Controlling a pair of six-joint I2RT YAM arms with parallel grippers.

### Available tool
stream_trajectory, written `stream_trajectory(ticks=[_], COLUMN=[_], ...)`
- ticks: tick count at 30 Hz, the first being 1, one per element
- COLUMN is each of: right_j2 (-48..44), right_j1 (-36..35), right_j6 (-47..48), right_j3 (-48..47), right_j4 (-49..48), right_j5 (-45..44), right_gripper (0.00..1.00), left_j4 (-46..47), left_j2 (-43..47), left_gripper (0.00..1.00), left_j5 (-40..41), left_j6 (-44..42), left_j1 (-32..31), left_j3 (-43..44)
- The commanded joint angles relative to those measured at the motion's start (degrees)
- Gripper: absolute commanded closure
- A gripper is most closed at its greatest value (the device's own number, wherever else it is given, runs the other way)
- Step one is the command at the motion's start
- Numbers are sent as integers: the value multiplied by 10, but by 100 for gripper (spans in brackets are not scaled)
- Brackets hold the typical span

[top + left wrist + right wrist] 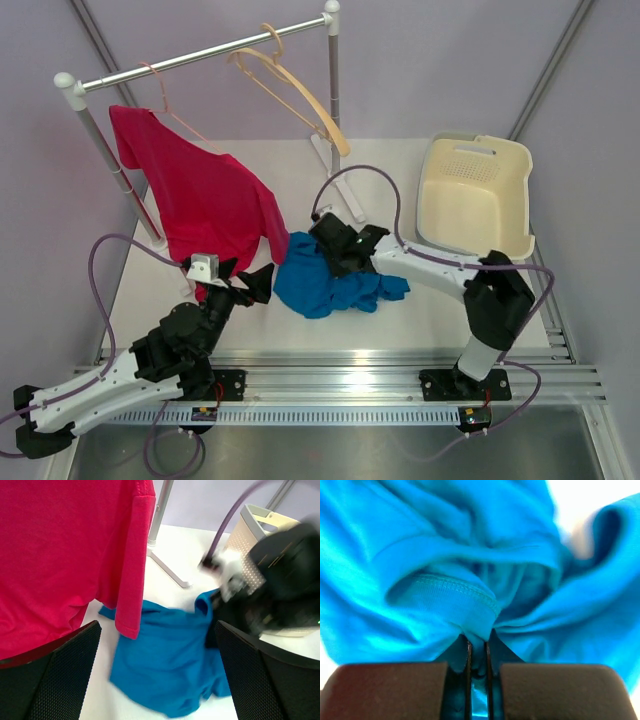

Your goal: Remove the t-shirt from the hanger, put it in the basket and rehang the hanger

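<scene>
A red t-shirt hangs at left above the white counter, its sleeve in front of a crumpled blue t-shirt that the blurred right gripper touches.

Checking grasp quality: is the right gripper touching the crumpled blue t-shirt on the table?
Touching. The right wrist view shows the right gripper pinching a hemmed fold of the crumpled blue t-shirt.

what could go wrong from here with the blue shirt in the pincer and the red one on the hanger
1. The right pincer is shut on only a thin fold of the blue t-shirt, so the cloth may slip out when it is lifted.
2. The red t-shirt hangs lopsided on the pink hanger, with the open left pincer at its hem. A downward tug might pull the hanger off the rail rather than free the shirt.
</scene>
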State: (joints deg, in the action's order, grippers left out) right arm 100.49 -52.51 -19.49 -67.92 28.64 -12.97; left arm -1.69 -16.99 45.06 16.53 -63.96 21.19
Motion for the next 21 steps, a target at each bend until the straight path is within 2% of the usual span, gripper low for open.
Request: stream_trajectory(ticks=[1,7,15,19,21], right_j2=[-123,-219,-290,-287,-295], right_j1=[12,116,201,218,222], right_j6=[3,-2,40,83,99], right_j3=[-148,-303,-472,-483,-419], right_j4=[140,256,275,245,182], right_j5=[-124,-162,-287,-347,-358], right_gripper=[100,100,100,100,100], left_j4=[18,19,19,19,19], left_j2=[5,7,5,9,8], left_gripper=[1,1,1,1,1], left_j5=[27,20,9,5,4], left_j6=[6,10,11,12,15], left_j1=[2,2,1,1,1], left_j3=[6,4,10,10,12])
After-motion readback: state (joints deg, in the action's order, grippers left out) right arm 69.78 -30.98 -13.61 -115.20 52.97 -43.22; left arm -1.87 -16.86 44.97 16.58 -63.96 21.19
